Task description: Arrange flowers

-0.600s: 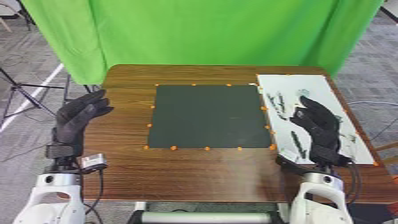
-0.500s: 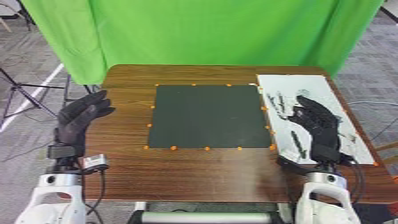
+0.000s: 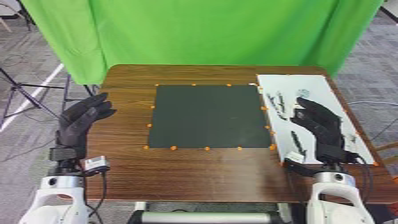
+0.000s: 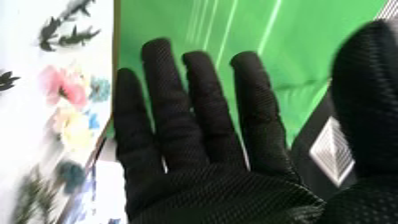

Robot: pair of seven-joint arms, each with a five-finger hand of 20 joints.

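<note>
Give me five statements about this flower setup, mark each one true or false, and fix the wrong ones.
1. The right hand is over the white board. True.
2. The left hand is pinching a stem. False: it is open and holds nothing.
3. A pink flower lies on the white board. True.
4. In the head view, the dark mat is to the right of the white board. False: it is to the left.
5. The curtain beyond the table is green. True.

Robotics lab, robot arms [image 3: 337, 192], green curtain [image 3: 209, 35], tripod [image 3: 16, 87]
</note>
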